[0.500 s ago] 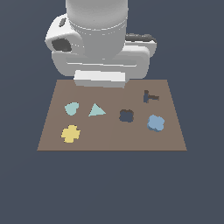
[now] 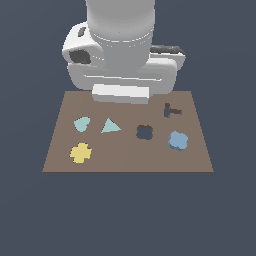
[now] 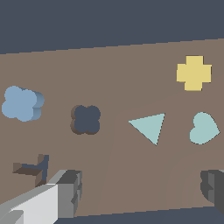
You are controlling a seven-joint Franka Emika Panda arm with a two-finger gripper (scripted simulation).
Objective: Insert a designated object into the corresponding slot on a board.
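Nothing on the board point(image 2: 127, 162) has shifted; only the arm hangs over its far edge. The blue piece point(image 2: 177, 140) lies untouched, just beside the empty slot point(image 2: 144, 132). Behind, the gripper point(image 3: 140, 190) hovers wide open, so picking and inserting remain.

Matt brown board point(image 2: 128, 160), flat matt light-blue clover piece point(image 2: 177, 140), smooth white, perhaps plastic, arm casing point(image 2: 120, 45), grey fingers point(image 3: 70, 192)

Brown board point(image 2: 128, 160) flat on dark ground. Blue clover piece point(image 2: 177, 140) just beside clover slot point(image 2: 144, 132). Teal triangle point(image 2: 110, 126), yellow cross point(image 2: 80, 153), T-shaped cut-out point(image 2: 171, 110). Arm body point(image 2: 120, 50) above far edge.
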